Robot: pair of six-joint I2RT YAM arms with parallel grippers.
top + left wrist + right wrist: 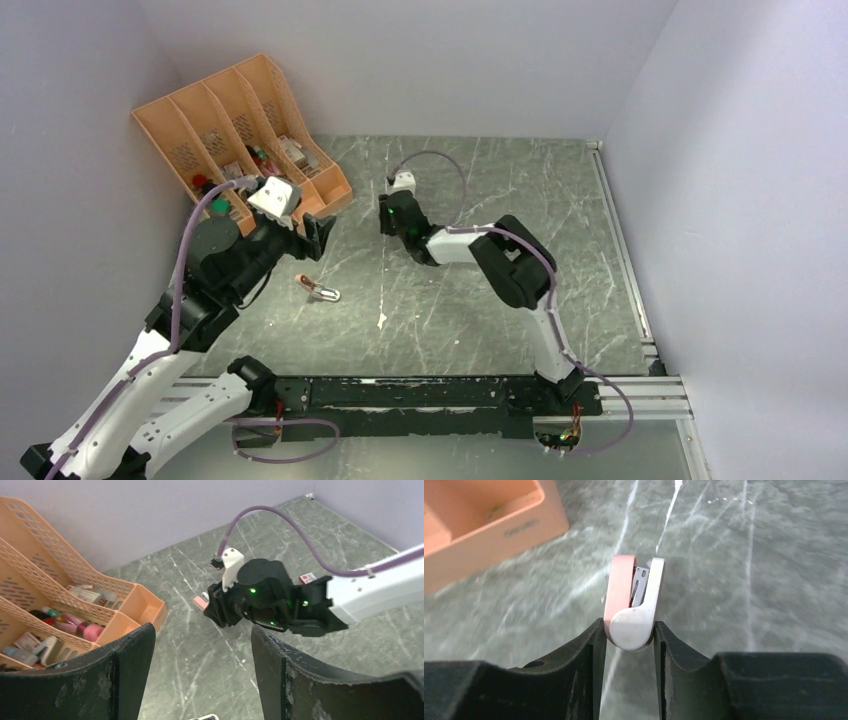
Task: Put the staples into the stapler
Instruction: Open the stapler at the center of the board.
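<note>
A pink-and-white stapler (pixel 631 602) stands between the fingers of my right gripper (pixel 628 630), and both pads press its rounded white end. From the left wrist view its pink tip (pixel 201 601) pokes out of that gripper. The gripper (pixel 385 222) sits low over the middle of the table. My left gripper (pixel 201 635) hangs open above bare table, with nothing between its fingers. A small red-and-white staples box (pixel 307 578) lies behind the right arm. I cannot make out single staple strips.
An orange desk organizer (pixel 240 130) with small items in its slots stands at the back left, close to my left gripper (pixel 322 237). A second pink and silvery stapler (pixel 320 289) lies below the left gripper. A tiny pale sliver (pixel 381 320) lies nearer the front.
</note>
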